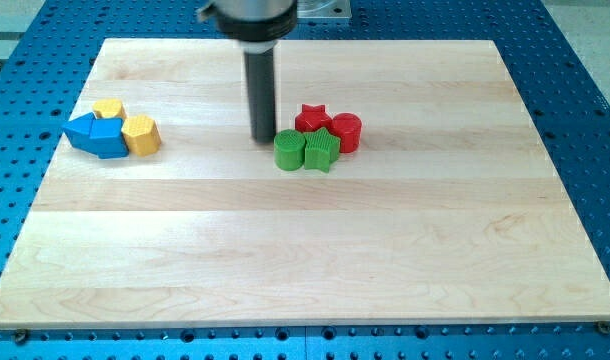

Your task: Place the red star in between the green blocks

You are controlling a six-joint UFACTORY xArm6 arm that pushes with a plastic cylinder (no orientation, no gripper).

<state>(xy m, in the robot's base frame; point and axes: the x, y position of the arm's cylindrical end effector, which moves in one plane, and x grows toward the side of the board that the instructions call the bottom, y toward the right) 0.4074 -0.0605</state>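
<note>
The red star point(311, 117) lies just above the two green blocks, near the board's middle. The green cylinder point(289, 150) and the green star point(322, 149) sit side by side, touching. A red cylinder point(346, 131) stands to the right of the red star, touching the green star. My tip point(262, 138) is just left of the green cylinder's top edge and left of the red star, close to both.
At the view's left is a cluster: a yellow block point(107, 108), a yellow hexagon point(141, 134), and two blue blocks point(84, 129) point(108, 139). The wooden board point(305, 250) lies on a blue perforated table.
</note>
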